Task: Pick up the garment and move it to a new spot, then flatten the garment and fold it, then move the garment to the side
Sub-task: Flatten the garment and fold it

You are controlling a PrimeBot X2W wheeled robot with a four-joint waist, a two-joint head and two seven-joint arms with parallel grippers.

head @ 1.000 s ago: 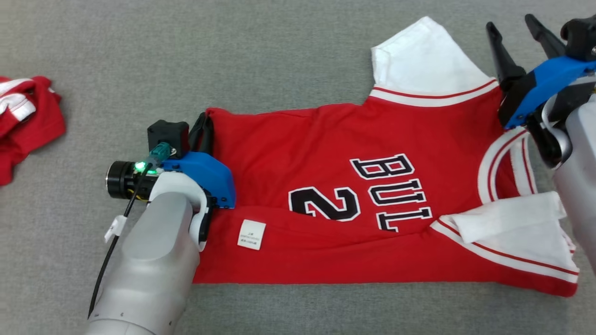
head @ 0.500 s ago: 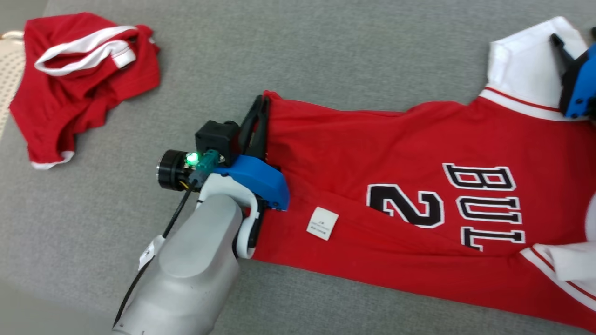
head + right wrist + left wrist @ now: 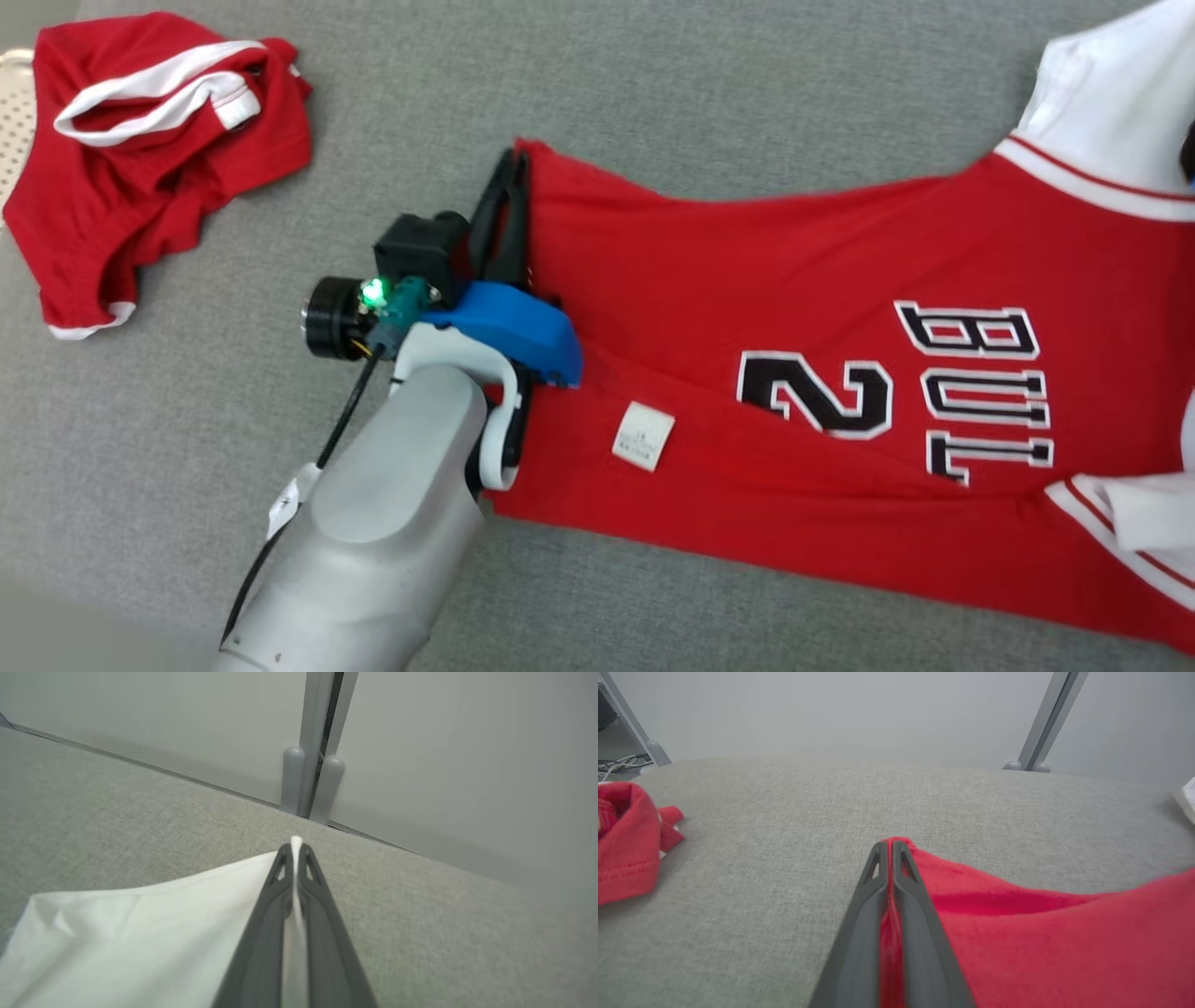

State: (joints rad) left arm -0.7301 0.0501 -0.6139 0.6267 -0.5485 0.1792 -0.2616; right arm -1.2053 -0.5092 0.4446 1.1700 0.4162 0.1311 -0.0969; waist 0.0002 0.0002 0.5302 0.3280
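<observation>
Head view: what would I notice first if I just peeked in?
The big red jersey with black letters, spread across the grey surface. The left pincer is shut on its red edge, the right pincer on its white sleeve. A second red garment lies crumpled at the upper left.

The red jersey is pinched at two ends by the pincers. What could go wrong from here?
1. The left pincer is shut on just the hem edge of the jersey; such a narrow bite could slip when pulled.
2. The right pincer nips only the edge of the white sleeve, so the cloth may stretch unevenly or slide out.
3. Another red garment lies close on the left; a sideways drag might snag it.
</observation>
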